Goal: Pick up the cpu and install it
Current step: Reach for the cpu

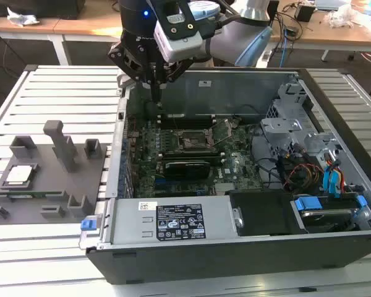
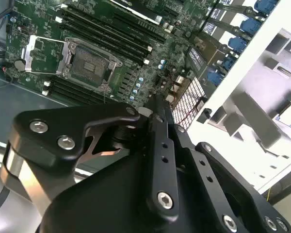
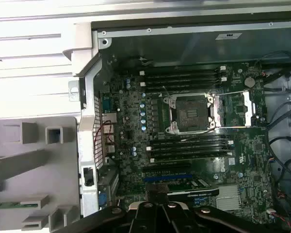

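- Pincer (image 2: 157,116) sits closest to the lens in both wrist views: jaws closed tip to tip, nothing btwn them.
- In the exterior view it hangs over the case (image 1: 235,253), just inside the wall on the exterior view's left, above the board (image 3: 131,121).
- Cpu (image 1: 20,175) is outside the case, well apart from it on the exterior view's left, lying in a shallow seat of the grey tray (image 1: 55,185) on the slatted worktop (image 1: 62,86).
- Key relation: from the pincer, the cpu lies out over that case wall, across the tray to its far end and lower down. One arm only, so no choice of hand.
- Cpu lies flat, metal top up. It's square, so no real long axis; edges run approx in line w/ the tray's edges. Can't tell which corner is marked.
- Socket (image 3: 190,112) near the middle of the case looks empty, lid swung open beside it.
- Judgement: pick-up not yet made.
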Robot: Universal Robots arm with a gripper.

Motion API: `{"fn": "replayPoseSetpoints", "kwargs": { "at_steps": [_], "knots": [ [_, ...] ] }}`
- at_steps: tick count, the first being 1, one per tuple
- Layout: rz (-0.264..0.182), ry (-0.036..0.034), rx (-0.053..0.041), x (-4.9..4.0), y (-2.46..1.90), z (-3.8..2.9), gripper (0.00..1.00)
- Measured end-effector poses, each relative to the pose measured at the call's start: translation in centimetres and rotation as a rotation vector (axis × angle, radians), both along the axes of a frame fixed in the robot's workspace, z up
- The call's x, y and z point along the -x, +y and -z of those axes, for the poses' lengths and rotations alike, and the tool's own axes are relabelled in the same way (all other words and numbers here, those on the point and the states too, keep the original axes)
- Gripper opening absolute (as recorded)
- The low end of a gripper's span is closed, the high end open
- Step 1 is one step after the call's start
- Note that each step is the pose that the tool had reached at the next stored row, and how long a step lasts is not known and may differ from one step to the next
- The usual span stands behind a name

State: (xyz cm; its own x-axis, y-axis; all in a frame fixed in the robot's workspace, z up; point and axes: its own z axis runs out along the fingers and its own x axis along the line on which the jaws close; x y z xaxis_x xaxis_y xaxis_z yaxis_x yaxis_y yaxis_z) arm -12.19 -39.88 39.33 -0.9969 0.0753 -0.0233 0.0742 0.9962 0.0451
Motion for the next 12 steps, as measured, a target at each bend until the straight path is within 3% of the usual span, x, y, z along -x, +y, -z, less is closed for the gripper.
{"fn": "replayPoseSetpoints", "kwargs": {
  "at_steps": [12],
  "knots": [
    [0.0, 0.0, 0.0001, 0.08, 0.0, 0.0, 0.11]
  ]
}}
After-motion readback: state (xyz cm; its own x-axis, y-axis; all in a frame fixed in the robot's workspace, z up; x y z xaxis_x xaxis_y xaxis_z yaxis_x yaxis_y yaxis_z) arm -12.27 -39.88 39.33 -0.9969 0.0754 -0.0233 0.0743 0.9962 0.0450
